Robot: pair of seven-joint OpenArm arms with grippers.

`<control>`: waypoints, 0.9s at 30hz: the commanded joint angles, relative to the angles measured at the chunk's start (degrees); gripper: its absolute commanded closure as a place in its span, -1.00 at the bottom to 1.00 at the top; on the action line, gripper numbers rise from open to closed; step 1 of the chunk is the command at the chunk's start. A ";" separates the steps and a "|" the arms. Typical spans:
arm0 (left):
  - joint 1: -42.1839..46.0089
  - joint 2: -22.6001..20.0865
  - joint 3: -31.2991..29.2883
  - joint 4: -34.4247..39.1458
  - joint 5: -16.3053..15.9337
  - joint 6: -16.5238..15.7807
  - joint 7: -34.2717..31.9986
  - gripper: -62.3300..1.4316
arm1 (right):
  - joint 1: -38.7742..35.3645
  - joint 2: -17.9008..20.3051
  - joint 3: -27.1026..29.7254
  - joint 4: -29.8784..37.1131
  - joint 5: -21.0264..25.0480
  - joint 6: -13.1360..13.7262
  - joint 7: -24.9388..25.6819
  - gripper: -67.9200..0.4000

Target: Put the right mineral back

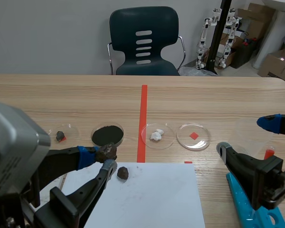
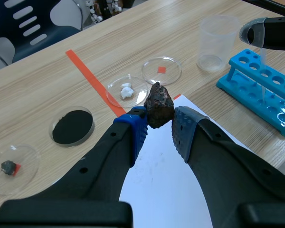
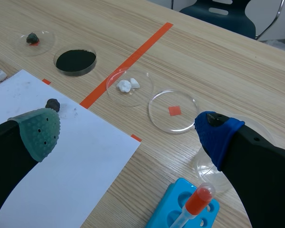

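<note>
- Holding the brown mineral (image 2: 160, 105) clamped between its pads, the left gripper (image 2: 160, 124) hangs over the paper (image 2: 154, 190).
- Carry it level to the dish with the red square just ahead of the fingers, then lower it gently before releasing.
- The right gripper (image 3: 127, 132) stands apart, holding nothing.

The table (image 1: 218, 95) is surfaced in light wood grain, matt in finish; the paper sheet (image 1: 152, 199) laid on it is matt white and faintly smudged; the mineral (image 2: 160, 104) is rough, dull and dark brown; the dotted pad (image 2: 138, 133) of the left gripper (image 2: 159, 127) is seen as soft and grey; the petri dish (image 1: 203, 139) right of the middle is clear and glossy; the powder (image 1: 107, 135) is matt black; the rack (image 2: 261, 90) at the near right is made of smooth blue plastic.
</note>
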 commanded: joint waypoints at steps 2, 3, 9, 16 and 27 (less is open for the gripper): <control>-0.17 0.15 -0.22 0.44 -0.39 -0.11 -1.14 0.55 | 0.04 0.17 0.46 1.16 0.59 0.04 0.90 -0.74; -0.17 0.15 -0.22 0.44 -0.39 -0.11 -1.14 0.55 | 0.04 0.17 0.46 1.16 0.59 0.04 0.90 -0.74; -0.17 0.15 -0.22 0.44 -0.39 -0.11 -1.16 0.55 | 0.04 0.17 0.46 1.16 0.59 0.04 0.90 -0.74; -0.17 0.15 -0.22 0.44 -0.39 -0.09 -1.14 0.55 | 0.04 0.17 0.46 1.16 0.59 0.04 0.90 -0.74; -0.17 0.09 -0.39 0.44 -0.37 0.98 -1.14 0.55 | 0.04 0.17 0.46 1.16 0.59 0.04 0.87 -0.74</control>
